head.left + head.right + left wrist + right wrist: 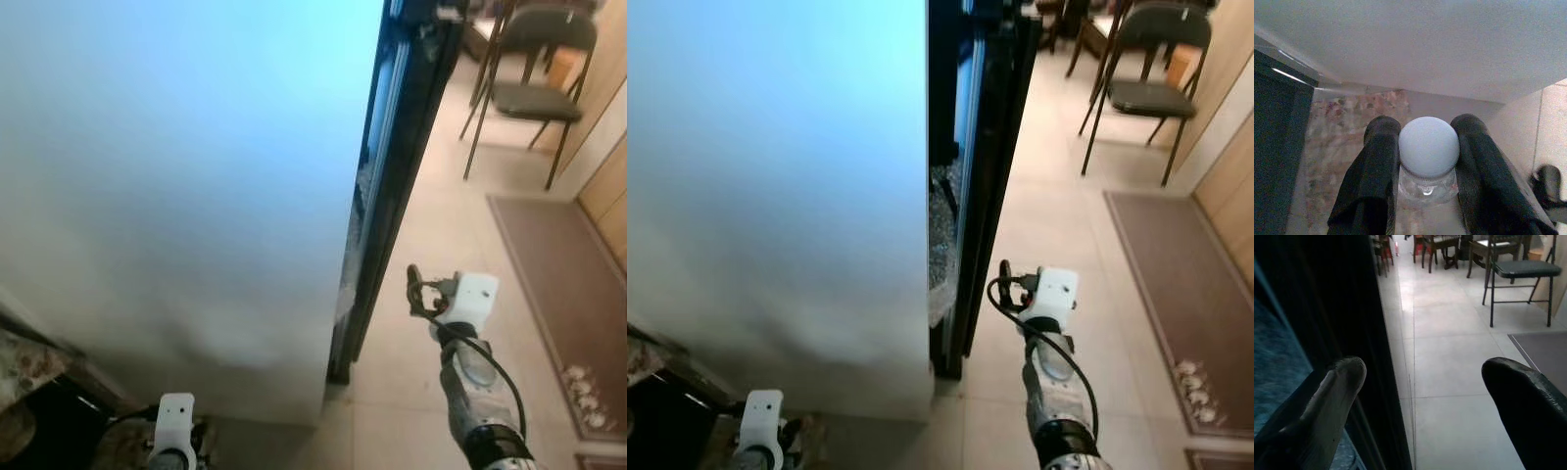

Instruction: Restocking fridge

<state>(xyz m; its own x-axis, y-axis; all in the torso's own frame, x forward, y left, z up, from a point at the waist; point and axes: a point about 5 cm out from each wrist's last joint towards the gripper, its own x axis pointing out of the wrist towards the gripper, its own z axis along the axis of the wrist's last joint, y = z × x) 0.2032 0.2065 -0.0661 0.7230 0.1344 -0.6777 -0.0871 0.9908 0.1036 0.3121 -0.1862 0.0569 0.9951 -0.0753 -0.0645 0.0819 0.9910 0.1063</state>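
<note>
Fingers [1376, 171] of the left gripper [1427, 161] are clenching a clear bottle [1426, 186] just under its pale round cap [1429, 147], one black pad on each side of the neck. That grip is keeping the bottle upright and ready to be carried into the fridge, judging by the task. The gripper is hanging low at the robot's left, close to the white side wall of the fridge [176, 196], with a speckled stone surface [1347, 127] beneath it.

Out to the right, the right gripper [1425, 382] is standing released, its two fingers spread wide with nothing between them. It is reaching toward the dark edge of the fridge door [985, 176], which is standing slightly ajar; one finger is lying near that edge, though whether it is touching cannot be told. This placement probably serves to hook the door and swing it wider, since the gap looks too narrow for the bottle.

Beyond the door, the pale tiled floor [431, 225] is running back to a folding chair [534, 78] and a brown rug [558, 284] along the wall.
</note>
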